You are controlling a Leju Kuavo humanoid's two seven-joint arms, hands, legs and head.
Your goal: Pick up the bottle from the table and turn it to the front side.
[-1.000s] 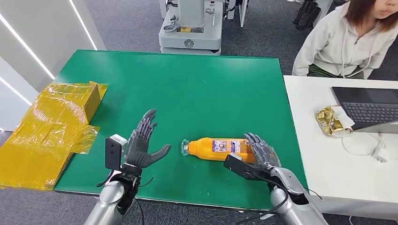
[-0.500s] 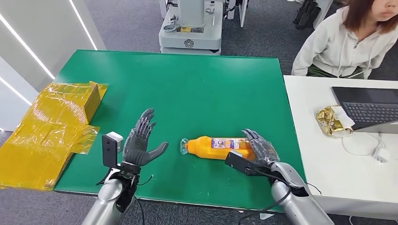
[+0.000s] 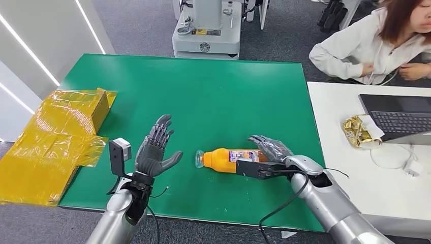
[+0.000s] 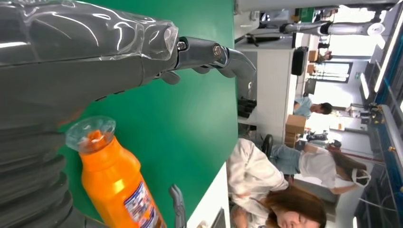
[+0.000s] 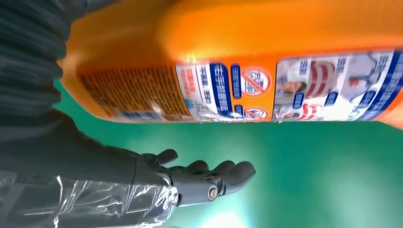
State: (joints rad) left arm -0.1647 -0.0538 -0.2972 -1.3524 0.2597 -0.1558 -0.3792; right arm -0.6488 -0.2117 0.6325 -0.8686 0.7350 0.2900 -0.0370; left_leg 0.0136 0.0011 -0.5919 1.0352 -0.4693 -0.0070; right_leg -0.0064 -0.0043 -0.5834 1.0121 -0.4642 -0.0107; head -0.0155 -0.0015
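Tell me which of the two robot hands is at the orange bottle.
The right hand, reaching over the bottle's base end. The left hand is raised apart, fingers spread.

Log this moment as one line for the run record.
phase: reach | bottle: lying on green table, cap toward left hand | right hand: at bottle's base end, grasp unconfirmed | left hand: open, apart from bottle

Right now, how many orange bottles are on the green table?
1. The orange bottle lies on its side on the green table, near its front edge, with the right hand at its base end. None other shows.
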